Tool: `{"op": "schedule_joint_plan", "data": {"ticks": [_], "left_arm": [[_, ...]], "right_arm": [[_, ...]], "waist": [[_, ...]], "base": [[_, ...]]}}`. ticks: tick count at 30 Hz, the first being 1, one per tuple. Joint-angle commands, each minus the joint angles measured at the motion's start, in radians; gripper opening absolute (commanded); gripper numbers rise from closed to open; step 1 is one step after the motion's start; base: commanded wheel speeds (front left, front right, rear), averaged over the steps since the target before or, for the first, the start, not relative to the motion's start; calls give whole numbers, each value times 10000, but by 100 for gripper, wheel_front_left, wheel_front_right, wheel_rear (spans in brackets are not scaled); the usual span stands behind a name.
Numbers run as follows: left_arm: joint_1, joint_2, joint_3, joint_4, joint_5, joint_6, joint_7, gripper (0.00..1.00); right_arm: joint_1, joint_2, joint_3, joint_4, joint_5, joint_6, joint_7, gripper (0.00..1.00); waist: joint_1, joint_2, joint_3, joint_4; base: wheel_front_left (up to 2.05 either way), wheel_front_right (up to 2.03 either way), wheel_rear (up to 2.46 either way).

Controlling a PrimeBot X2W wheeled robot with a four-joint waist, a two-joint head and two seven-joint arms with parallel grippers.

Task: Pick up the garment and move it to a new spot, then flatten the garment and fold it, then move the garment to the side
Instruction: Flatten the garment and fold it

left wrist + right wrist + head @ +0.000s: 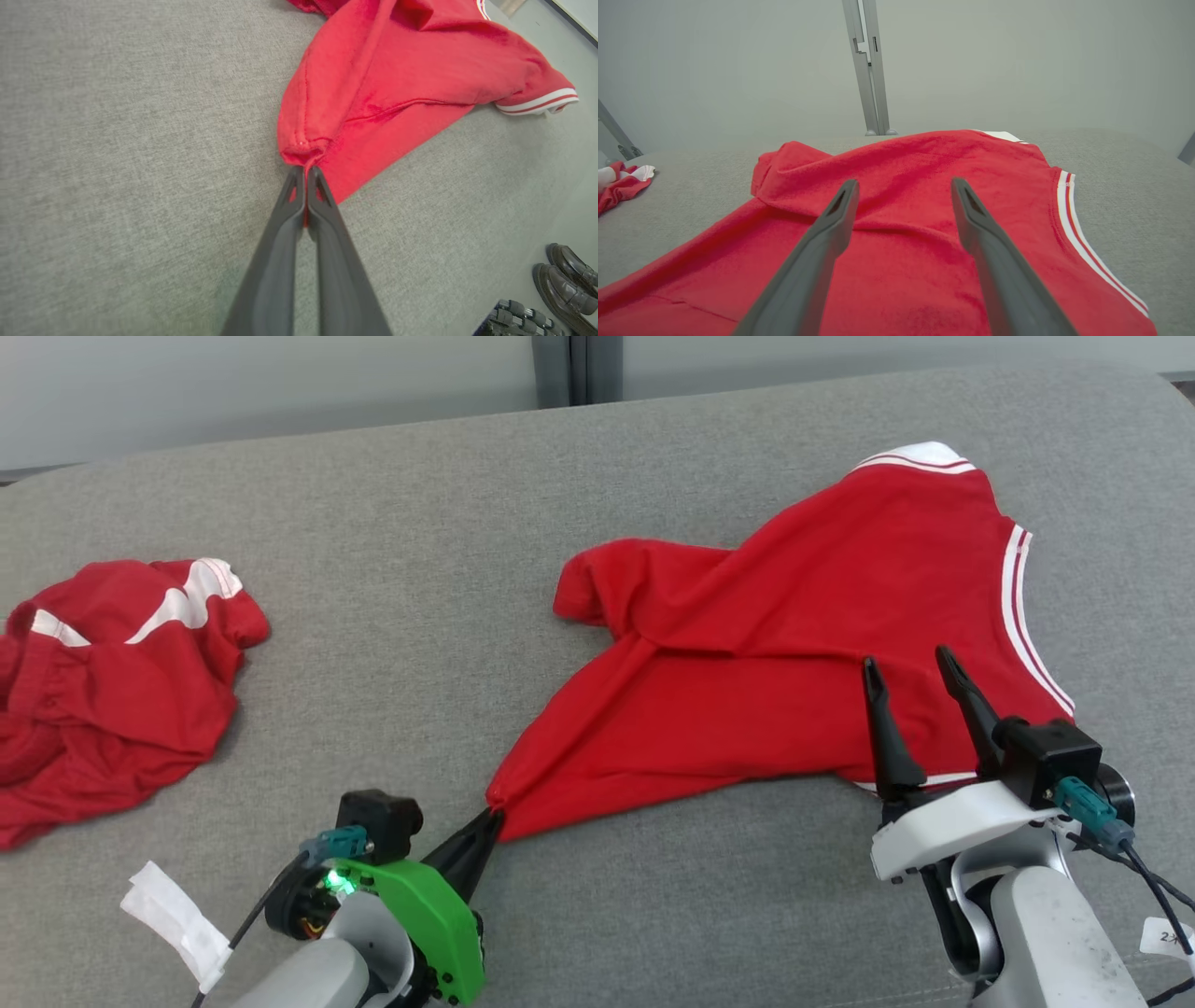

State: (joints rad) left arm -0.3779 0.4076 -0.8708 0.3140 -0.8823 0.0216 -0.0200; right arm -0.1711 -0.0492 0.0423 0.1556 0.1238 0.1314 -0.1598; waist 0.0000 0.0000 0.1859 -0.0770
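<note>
A red garment (794,644) with white striped trim lies spread but rumpled on the grey fabric-covered counter (420,523), right of centre in the head view. One sleeve end reaches toward the far right edge. A bunched fold sits near the middle of the counter, and the near left corner tapers to a point toward the robot.

The left gripper (490,817) is closed tight on that pointed corner. In the left wrist view its two dark fingers (285,219) meet at the tips, with a sliver of red cloth pinched between them. From the left gripper (303,169) the garment (397,70) fans away, its hem puckered right at the grip. The pinched corner sits low against the counter.

The right gripper (906,658) stands wide open and holds nothing. It is poised over the near right part of the garment, just inside the white-striped edge. In the right wrist view the right gripper (904,182) shows its fingers parted above the red cloth (901,154). The tips do not touch the fabric.

A second red garment (103,681) with white patches lies crumpled at the far left of the counter, well apart from the first. It also shows at the left edge of the right wrist view (621,186). A grey metal post (868,70) rises behind the counter against a pale wall. A pair of dark shoes (567,280) stands on the floor at the lower right of the left wrist view.
</note>
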Motion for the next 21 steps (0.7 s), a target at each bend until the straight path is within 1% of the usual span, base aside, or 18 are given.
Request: {"op": "schedule_joint_plan", "data": {"ticks": [1,2,4,7,11,13,16,21], "left_arm": [[207,49,21,128,3,156,-5,46],[255,26,43,189,8,249,-60,100],[343,-41,137,216,-100,359,-180,100],[483,5,319,151,-238,489,-365,100],[408,118,711,-162,-529,454,-576,100],[77,184,786,-329,-506,432,-467,100],[-521,90,841,-379,-482,315,-257,100],[-1863,-376,727,421,-616,-25,608,100]], "right_arm": [[70,-23,-21,-60,-41,-14,36,100],[70,-25,-27,-68,-43,-14,58,100],[74,-23,-30,-74,-34,-15,55,100],[126,-23,-38,-88,-12,-14,66,100],[194,-23,-56,-88,54,-14,27,100],[193,-23,-42,-108,75,-15,18,100],[132,-25,-17,-143,125,-15,-19,100],[-68,-23,182,-85,243,-14,-84,100]], "waist": [[0,0,-145,140],[0,0,-173,167],[0,0,-228,217],[0,0,-318,270],[0,0,-390,281],[0,0,-383,252],[0,0,-307,158],[0,0,-28,-228]], "base": [[0,0,0],[0,0,0],[0,0,0],[0,0,0],[0,0,0],[0,0,0],[0,0,0],[0,0,0]]}}
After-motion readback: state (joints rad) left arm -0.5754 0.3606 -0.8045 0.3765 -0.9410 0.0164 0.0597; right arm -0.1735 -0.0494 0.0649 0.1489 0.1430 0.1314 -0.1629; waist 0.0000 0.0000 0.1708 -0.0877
